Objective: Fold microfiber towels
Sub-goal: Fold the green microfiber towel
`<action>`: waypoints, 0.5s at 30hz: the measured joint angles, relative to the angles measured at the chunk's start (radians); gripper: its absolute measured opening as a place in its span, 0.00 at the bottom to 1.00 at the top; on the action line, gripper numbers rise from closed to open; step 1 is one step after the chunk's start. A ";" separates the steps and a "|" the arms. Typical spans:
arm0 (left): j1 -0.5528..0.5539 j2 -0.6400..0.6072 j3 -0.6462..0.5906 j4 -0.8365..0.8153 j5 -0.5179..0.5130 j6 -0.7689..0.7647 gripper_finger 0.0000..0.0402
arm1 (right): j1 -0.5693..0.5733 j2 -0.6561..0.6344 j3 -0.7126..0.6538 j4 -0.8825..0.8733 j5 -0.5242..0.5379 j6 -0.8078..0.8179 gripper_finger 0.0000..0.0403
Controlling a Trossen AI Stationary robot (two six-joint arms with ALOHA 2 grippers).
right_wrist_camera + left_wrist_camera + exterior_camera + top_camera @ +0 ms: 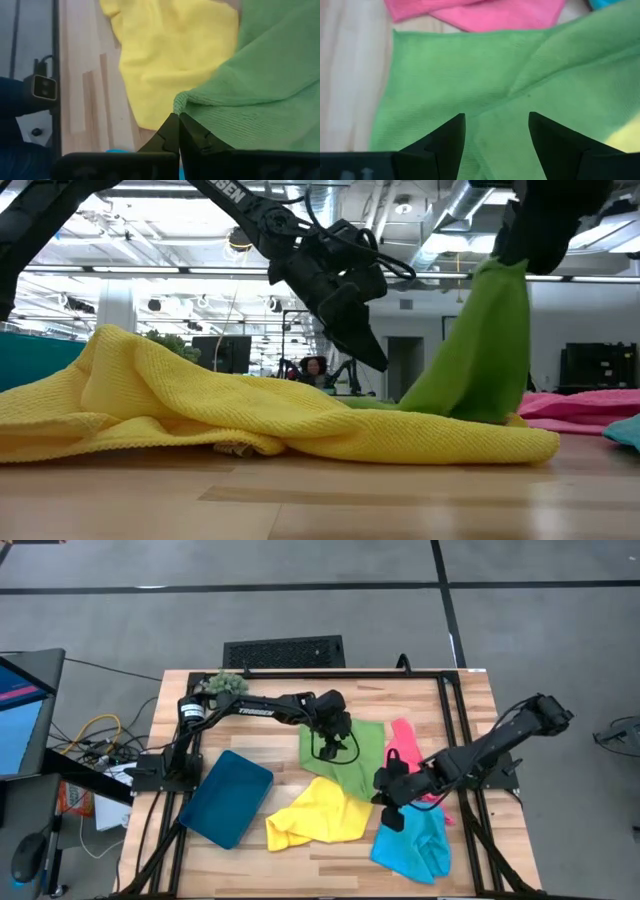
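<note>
- Green microfiber, the green towel (352, 750), lies spread on the wooden table (270, 860), with one corner pulled up into a tall peak, as the low view shows.
- The right gripper (178, 125) has its two fingers pressed tight together on that raised corner; the cloth's hemmed edge sits right at the fingertips and the rest of the green fabric hangs away from them.
- The right arm reaches in from the table's far right edge, elbow bent and forearm high across the pink towel (404, 745), its wrist bent down at the green towel's near corner.
- The left gripper (496, 131) hovers over the flat part of the green towel, its fingers about half open with nothing between them; a crease in the cloth runs away from the gap between the fingertips.
- The left arm extends from its base at the left side, elbow out, with the wrist tipped steeply downward.
- The yellow towel (318, 813) lies crumpled just beyond the right gripper's fingertips, partly under the green cloth's lifted edge.
- The light blue towel (415, 845) lies bunched below the right gripper's wrist.
- A dark teal tray (226, 797) sits well apart from both sets of fingers, near the left arm's base.
</note>
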 joint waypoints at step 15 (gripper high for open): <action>-0.002 0.100 0.001 0.016 -0.011 -0.110 0.52 | 0.040 0.024 -0.001 0.022 0.005 0.029 0.06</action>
